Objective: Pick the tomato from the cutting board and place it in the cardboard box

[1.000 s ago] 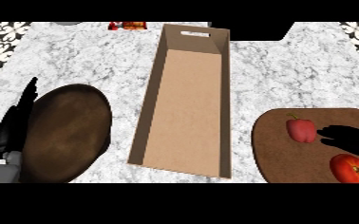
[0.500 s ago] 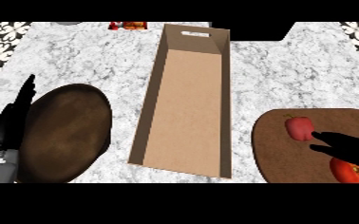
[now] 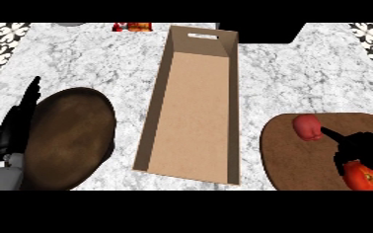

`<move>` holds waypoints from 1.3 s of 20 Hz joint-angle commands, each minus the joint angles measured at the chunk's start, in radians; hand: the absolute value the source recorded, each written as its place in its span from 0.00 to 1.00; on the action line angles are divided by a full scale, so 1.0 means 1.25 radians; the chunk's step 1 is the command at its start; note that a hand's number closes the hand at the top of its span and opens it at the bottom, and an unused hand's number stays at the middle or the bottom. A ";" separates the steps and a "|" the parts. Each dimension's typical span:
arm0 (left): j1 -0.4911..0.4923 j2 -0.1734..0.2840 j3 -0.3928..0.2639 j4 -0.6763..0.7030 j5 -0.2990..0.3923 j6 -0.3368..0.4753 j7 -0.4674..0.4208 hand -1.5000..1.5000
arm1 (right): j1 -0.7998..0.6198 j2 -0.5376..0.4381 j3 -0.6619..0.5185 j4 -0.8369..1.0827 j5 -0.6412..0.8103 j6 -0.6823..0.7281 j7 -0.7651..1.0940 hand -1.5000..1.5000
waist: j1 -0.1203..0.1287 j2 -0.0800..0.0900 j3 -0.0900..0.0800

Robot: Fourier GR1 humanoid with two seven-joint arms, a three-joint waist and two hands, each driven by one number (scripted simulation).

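The red tomato (image 3: pixel 360 175) lies on the round brown cutting board (image 3: pixel 291 153) at the lower right, partly cut off by the view's edge. My right hand (image 3: pixel 348 147) is over the board, its fingers spread and touching the tomato's upper left side, not closed round it. A pinkish-red piece of food (image 3: pixel 307 127) sits on the board just beyond the hand. The long open cardboard box (image 3: pixel 191 108) stands in the middle of the counter, nothing inside. My left hand (image 3: pixel 16 123) rests open at the left edge.
A large dark brown round plate (image 3: pixel 69 138) lies next to the left hand, left of the box. Small red and orange items (image 3: pixel 131 27) sit at the counter's far edge. White marble counter lies between the box and the board.
My right hand has moved nearer and lower across the board, from beside the pinkish food onto the tomato. The left hand and the box have stayed put.
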 commanded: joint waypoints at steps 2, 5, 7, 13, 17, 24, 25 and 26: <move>0.001 -0.013 0.001 -0.040 -0.013 -0.003 0.051 0.50 | -0.028 0.032 -0.058 0.029 0.009 -0.049 -0.019 1.00 | 0.006 0.006 0.010; 0.031 0.004 0.020 -0.045 -0.012 -0.011 0.002 0.50 | 0.013 0.059 -0.102 -0.020 -0.008 -0.115 -0.012 1.00 | 0.000 0.005 0.009; -0.008 -0.018 -0.002 -0.019 -0.033 -0.004 0.018 0.50 | -0.156 0.114 -0.062 0.071 0.034 -0.081 0.031 1.00 | 0.015 0.009 0.010; -0.029 -0.029 -0.016 -0.013 -0.041 -0.009 0.006 0.50 | -0.485 0.155 -0.074 0.328 0.070 -0.072 0.031 1.00 | 0.054 0.018 0.011; -0.055 -0.042 0.000 0.051 -0.045 0.002 -0.016 0.50 | -0.611 0.148 -0.135 0.393 0.012 -0.032 -0.029 1.00 | 0.030 0.014 0.010; -0.013 -0.018 0.026 0.016 -0.016 -0.045 -0.008 0.50 | -0.677 0.151 -0.197 0.413 -0.079 -0.008 -0.186 1.00 | 0.020 0.009 0.010; 0.025 -0.035 0.019 -0.017 -0.030 -0.020 -0.015 0.50 | -0.674 0.202 -0.158 0.372 -0.061 0.000 -0.135 1.00 | 0.018 0.007 0.009; -0.019 0.014 0.052 0.009 -0.015 -0.057 0.008 0.50 | -0.653 0.209 -0.151 0.303 -0.075 0.030 -0.102 1.00 | 0.007 0.005 0.009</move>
